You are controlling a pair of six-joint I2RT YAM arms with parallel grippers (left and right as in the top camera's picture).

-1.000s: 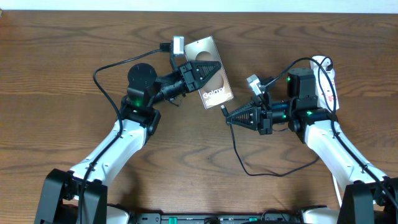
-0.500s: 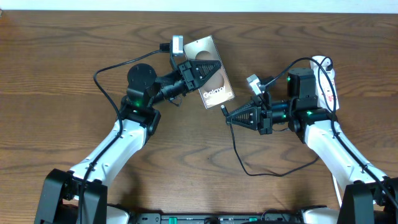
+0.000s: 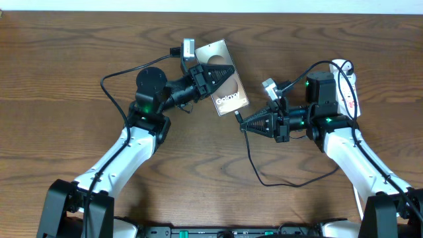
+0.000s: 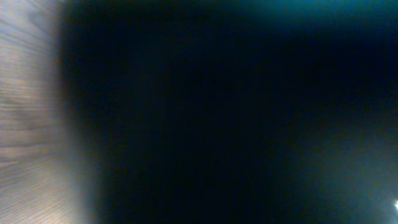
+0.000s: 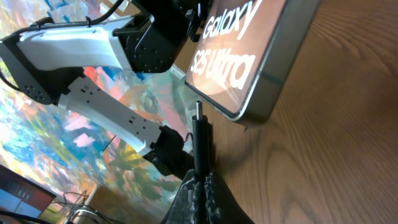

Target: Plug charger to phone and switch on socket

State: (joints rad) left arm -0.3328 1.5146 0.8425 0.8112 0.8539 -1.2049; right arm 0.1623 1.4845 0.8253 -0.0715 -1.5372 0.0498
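Beside phone (image 3: 229,100) edge — charger tip (image 3: 237,116), right tool (image 3: 240,123), holding still

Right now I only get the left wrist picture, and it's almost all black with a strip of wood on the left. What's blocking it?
Observer: Most likely the phone. From overhead, the left hand is closed on it, so that camera is pressed up close.
Visitor: And the other arm?
Observer: The right hand pinches the charger just behind its tip, which is aimed at the phone's bottom edge.
Visitor: Is it plugged in?
Observer: Not yet. In the right wrist view, the tip stops just short of that edge.
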